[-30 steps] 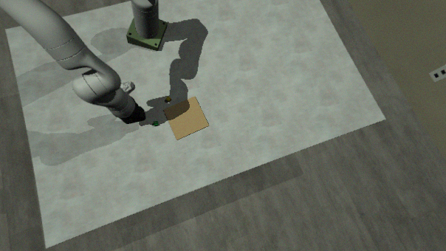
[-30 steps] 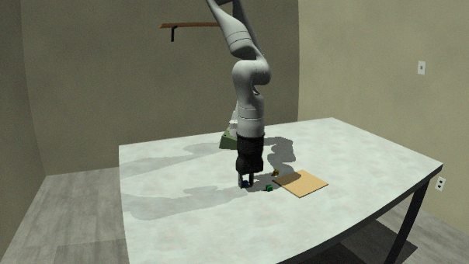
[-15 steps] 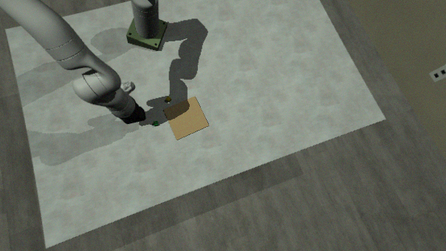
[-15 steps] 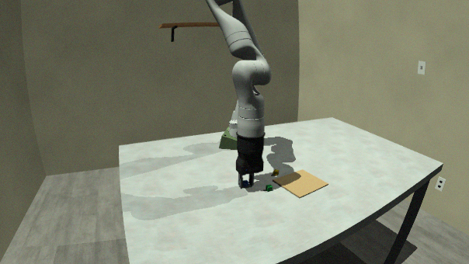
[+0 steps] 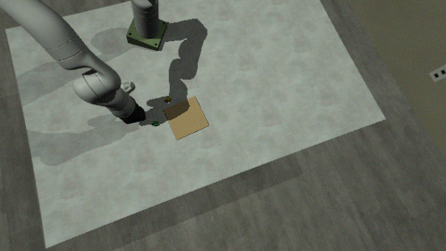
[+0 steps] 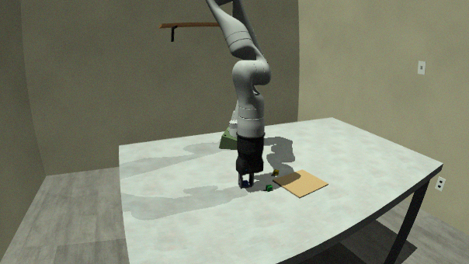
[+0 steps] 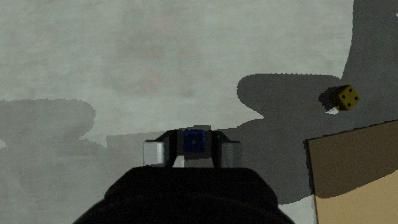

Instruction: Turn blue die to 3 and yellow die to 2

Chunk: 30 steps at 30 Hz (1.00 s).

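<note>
My gripper point(image 7: 194, 144) points straight down at the table, left of the tan mat point(image 5: 186, 117). Its fingers stand partly open on either side of the blue die point(image 7: 194, 141), with dark gaps between pads and die. In the exterior view the gripper point(image 6: 245, 182) reaches down to the table and the blue die point(image 6: 244, 184) shows between the fingertips. In the top view the gripper point(image 5: 142, 119) hides the blue die. The yellow die point(image 5: 168, 99) lies on the table just off the mat's far corner and also shows in the wrist view point(image 7: 346, 97). The green die point(image 5: 156, 124) lies on the table between gripper and mat.
The arm's green base point(image 5: 147, 37) stands at the back of the table. The mat point(image 6: 300, 182) lies flat with no die on it. The arm's shadow covers the dice and the mat's far left corner.
</note>
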### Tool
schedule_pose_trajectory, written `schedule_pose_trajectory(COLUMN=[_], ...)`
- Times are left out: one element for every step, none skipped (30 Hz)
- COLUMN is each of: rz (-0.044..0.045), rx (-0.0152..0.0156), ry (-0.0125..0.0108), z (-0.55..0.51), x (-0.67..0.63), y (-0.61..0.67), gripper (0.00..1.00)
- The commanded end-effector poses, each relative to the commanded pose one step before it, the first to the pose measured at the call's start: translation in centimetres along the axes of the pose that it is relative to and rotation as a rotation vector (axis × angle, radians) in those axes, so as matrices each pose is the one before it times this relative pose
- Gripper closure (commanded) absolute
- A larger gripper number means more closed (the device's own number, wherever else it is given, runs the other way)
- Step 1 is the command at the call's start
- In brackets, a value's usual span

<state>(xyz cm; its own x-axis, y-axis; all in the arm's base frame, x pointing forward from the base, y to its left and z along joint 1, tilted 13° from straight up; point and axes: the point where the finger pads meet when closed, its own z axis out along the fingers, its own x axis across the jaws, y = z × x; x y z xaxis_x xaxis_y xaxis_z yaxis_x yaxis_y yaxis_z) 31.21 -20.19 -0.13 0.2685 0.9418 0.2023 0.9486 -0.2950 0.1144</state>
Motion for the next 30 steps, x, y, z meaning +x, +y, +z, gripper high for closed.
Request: schedule_pose_trajectory(rz=[0.00001,0.00000,0.00000,0.00000,0.00000,0.00000,0.00000,0.00000,0.00000,0.00000,0.00000,0.00000,0.00000,0.00000,0.00000,0.00000,0.00000,0.00000,0.00000,0.00000,0.00000,0.00000,0.00000,0.00000,0.00000,0.00000,0.00000,0.00000,0.00000,0.00000], rx=[-0.00108,0.00000,0.00000,0.00000,0.00000,0.00000,0.00000,0.00000,0.00000,0.00000,0.00000,0.00000,0.00000,0.00000,0.00000,0.00000,0.00000,0.00000,0.00000,0.00000,0.00000,0.00000,0.00000,0.00000,0.00000,0.00000,0.00000,0.00000,0.00000,0.00000], ry=[-0.00097,0.00000,0.00000,0.00000,0.00000,0.00000,0.00000,0.00000,0.00000,0.00000,0.00000,0.00000,0.00000,0.00000,0.00000,0.00000,0.00000,0.00000,0.00000,0.00000,0.00000,0.00000,0.00000,0.00000,0.00000,0.00000,0.00000,0.00000,0.00000,0.00000], z=[-0.044,0.000,0.000,0.000,0.000,0.000,0.000,0.000,0.000,0.000,0.000,0.000,0.000,0.000,0.000,0.000,0.000,0.000,0.000,0.000,0.000,0.000,0.000,0.000,0.000,0.000,0.000,0.000,0.000,0.000], x=[-0.029,0.000,0.000,0.000,0.000,0.000,0.000,0.000,0.000,0.000,0.000,0.000,0.000,0.000,0.000,0.000,0.000,0.000,0.000,0.000,0.000,0.000,0.000,0.000,0.000,0.000,0.000,0.000,0.000,0.000], y=[0.040,0.000,0.000,0.000,0.000,0.000,0.000,0.000,0.000,0.000,0.000,0.000,0.000,0.000,0.000,0.000,0.000,0.000,0.000,0.000,0.000,0.000,0.000,0.000,0.000,0.000,0.000,0.000,0.000,0.000], gripper=[0.36,0.66,0.66,0.66,0.66,0.66,0.66,0.66,0.66,0.66,0.66,0.66,0.66,0.66,0.66,0.66,0.66,0.66,0.66,0.66,0.66,0.66,0.66,0.66,0.66,0.66,0.66,0.66,0.66,0.66])
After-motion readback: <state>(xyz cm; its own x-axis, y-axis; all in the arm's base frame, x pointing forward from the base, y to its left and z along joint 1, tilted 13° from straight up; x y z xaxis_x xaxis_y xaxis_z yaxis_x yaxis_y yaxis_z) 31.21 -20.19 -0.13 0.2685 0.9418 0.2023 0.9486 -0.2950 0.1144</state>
